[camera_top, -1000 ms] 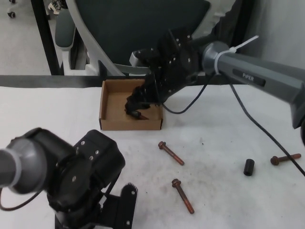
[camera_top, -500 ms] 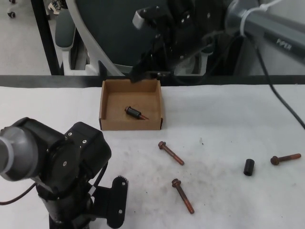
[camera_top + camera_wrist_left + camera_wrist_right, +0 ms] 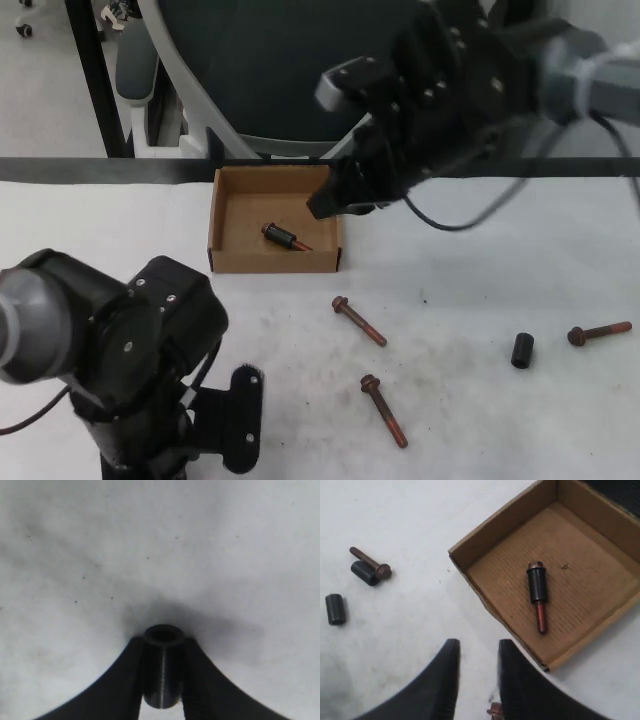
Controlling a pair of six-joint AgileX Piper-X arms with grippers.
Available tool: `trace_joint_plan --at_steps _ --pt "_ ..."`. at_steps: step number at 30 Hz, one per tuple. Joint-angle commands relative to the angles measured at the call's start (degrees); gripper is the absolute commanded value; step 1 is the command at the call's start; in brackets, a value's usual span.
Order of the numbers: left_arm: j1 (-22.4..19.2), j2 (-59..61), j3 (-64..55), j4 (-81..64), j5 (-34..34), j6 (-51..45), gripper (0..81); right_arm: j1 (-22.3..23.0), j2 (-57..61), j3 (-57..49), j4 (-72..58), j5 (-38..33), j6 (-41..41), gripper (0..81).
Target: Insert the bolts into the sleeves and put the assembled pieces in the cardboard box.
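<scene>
**Left claw hugs a sleeve, right claw hangs by the box**

The left claw [image 3: 163, 641] is down low over the white bench [image 3: 75, 540]. Its two fingers [image 3: 125, 680] press on a black sleeve [image 3: 163, 675] from both sides and hold it tight. The sleeve stands between the tips, and you can look into its hole.

Far in front of that claw, and a bit to its right, sits the cardboard box [image 3: 275, 262]. One joined piece [image 3: 538, 592], a bolt pushed through a sleeve, lies flat on the box floor, away from the walls.

The right claw [image 3: 477, 647] hangs over the bench just outside the box, close to one wall. Its fingers stand a little way apart, with nothing between them. Off the box's near left corner, under the left arm, lie a lone sleeve [image 3: 335, 609] and a rusty bolt [image 3: 367, 560] that touches another sleeve [image 3: 364, 574].

Nearer to the camera than the right claw lie two loose bolts. The first bolt [image 3: 358, 321] is close to the claw, and the second bolt [image 3: 384, 410] is further off. Well off to the claw's right are a short sleeve [image 3: 522, 350] and, near it, the last bolt [image 3: 598, 332]. These two do not touch.
</scene>
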Motion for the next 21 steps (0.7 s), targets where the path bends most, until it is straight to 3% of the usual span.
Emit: trace_joint_plan --at_steps 1,5,12,21 --pt "0.17 -3.69 0.53 -5.65 5.44 -6.35 0.8 -0.12 -4.41 4.40 -6.25 -0.10 2.44 25.9" --pt "-0.06 -10.00 0.69 -5.67 9.94 -11.46 0.8 0.36 -11.10 14.76 -12.81 -0.10 6.64 25.9" --pt "-0.61 -23.39 6.92 -12.90 16.94 -23.15 0.8 2.98 -18.36 24.96 -11.47 0.89 9.10 25.9" --pt "-6.73 -42.38 18.08 -27.31 17.32 -43.64 0.8 9.40 -19.07 26.18 1.74 13.29 9.11 25.9"
